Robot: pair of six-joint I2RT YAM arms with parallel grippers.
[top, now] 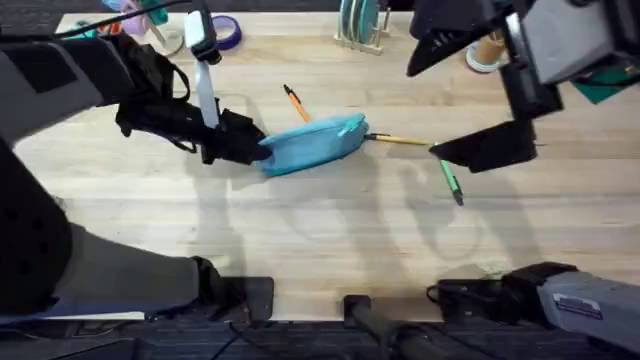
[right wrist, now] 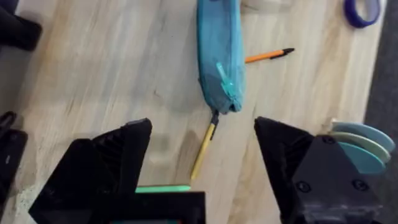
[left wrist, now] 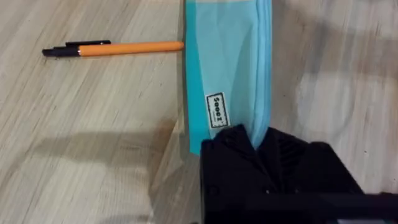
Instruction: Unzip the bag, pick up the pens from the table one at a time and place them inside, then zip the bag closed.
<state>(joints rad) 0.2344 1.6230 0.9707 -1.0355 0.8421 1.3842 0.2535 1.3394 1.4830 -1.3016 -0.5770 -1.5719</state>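
The light blue bag point(top: 312, 144) lies on the table point(top: 320, 230) near the middle, zipper shut, its pull point(right wrist: 225, 78) at the right end. My left gripper point(top: 244, 148) is shut on the bag's point(left wrist: 227, 68) left end. The orange pen point(top: 296, 103) lies just behind the bag. A yellow pen point(top: 400, 140) pokes out from under the bag's right end. Farther right lies the green pen point(top: 451, 183). My right gripper point(top: 462, 100) hangs open high above the yellow pen point(right wrist: 204, 149) and green pen point(right wrist: 163, 188), holding nothing.
At the table's back edge are a purple tape roll point(top: 225, 30), a rack of plates point(top: 362, 25) and a cup point(top: 487, 52). A teal item point(top: 605, 88) sits at the far right. Bare wood stretches in front of the bag.
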